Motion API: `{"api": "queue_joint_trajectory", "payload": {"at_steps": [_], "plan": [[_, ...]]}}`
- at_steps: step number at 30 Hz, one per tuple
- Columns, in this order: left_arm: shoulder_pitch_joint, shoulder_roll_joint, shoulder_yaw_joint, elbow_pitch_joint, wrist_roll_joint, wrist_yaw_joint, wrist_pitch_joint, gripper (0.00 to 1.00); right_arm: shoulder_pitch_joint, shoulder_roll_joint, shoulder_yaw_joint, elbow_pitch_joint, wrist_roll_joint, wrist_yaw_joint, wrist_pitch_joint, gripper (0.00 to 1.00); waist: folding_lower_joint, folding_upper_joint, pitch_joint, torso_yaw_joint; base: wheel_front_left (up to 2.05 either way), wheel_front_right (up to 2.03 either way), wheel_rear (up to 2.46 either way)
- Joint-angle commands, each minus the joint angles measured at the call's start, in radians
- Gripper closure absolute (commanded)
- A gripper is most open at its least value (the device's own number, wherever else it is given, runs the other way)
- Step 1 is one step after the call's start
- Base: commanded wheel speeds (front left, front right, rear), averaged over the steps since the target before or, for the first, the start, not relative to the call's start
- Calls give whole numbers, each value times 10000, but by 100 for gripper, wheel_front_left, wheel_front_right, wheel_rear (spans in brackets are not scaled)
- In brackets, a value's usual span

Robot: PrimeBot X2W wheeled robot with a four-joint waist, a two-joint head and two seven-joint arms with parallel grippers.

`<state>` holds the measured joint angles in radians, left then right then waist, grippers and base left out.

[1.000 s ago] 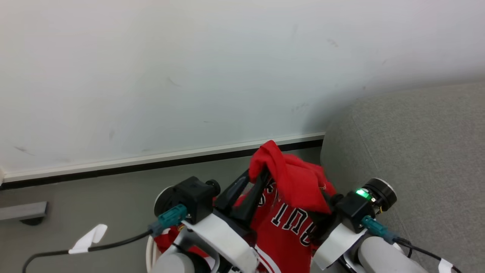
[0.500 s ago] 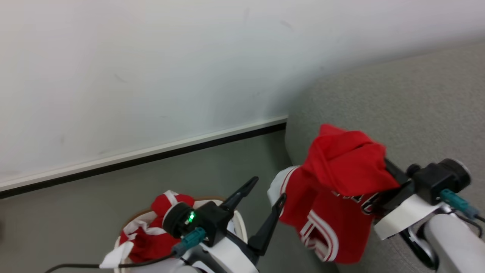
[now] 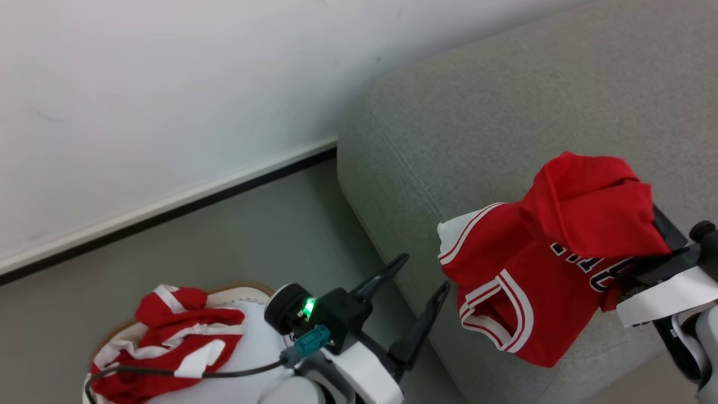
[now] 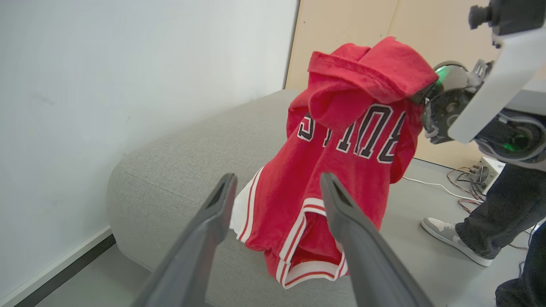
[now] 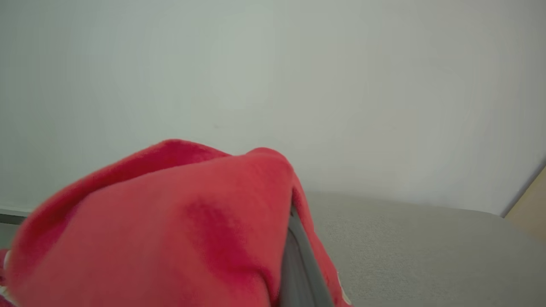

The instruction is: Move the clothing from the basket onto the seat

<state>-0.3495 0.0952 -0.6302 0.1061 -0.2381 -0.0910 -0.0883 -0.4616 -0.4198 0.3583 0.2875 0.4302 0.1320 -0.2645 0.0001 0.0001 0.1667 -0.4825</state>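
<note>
clothing (image 3: 538, 292) moved over seat (image 3: 477, 112) | black lettering (image 4: 354, 132) reads "BULLS"

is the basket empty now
Not empty: red garments with white bands lie bunched inside the basket, seen at the head view's lower left.

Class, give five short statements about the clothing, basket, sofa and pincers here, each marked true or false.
1. The right pincer holds a red jersey over the grey sofa. True.
2. The left pincer is shut on a garment. False: it is open and empty.
3. More red clothing lies in the basket. True.
4. The red jersey lies flat on the grey sofa. False: it hangs from the right pincer.
5. A person's shoe stands on the floor. True.
</note>
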Motion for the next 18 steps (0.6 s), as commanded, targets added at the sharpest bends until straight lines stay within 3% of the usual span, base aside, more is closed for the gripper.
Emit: {"api": "queue_joint_trajectory", "payload": {"at_steps": [1, 9, 18], "plan": [[-213, 22, -22, 33, 189, -5, 43, 0, -23, 15, -151, -68, -52, -25, 1, 100, -1, -1, 548, -307, 0, 0, 0], [-2077, -67, -454, 54, 823, -136, 450, 0, -1678, -33, -2096, 303, -178, -25, -1, 100, -1, -1, 2702, 436, 0, 0, 0], [-5220, -379, -1140, 702, 1307, -227, 350, 0, -5661, -1462, -4258, 1914, -652, -25, 2, 100, -1, -1, 5717, 2172, 0, 0, 0]]}}
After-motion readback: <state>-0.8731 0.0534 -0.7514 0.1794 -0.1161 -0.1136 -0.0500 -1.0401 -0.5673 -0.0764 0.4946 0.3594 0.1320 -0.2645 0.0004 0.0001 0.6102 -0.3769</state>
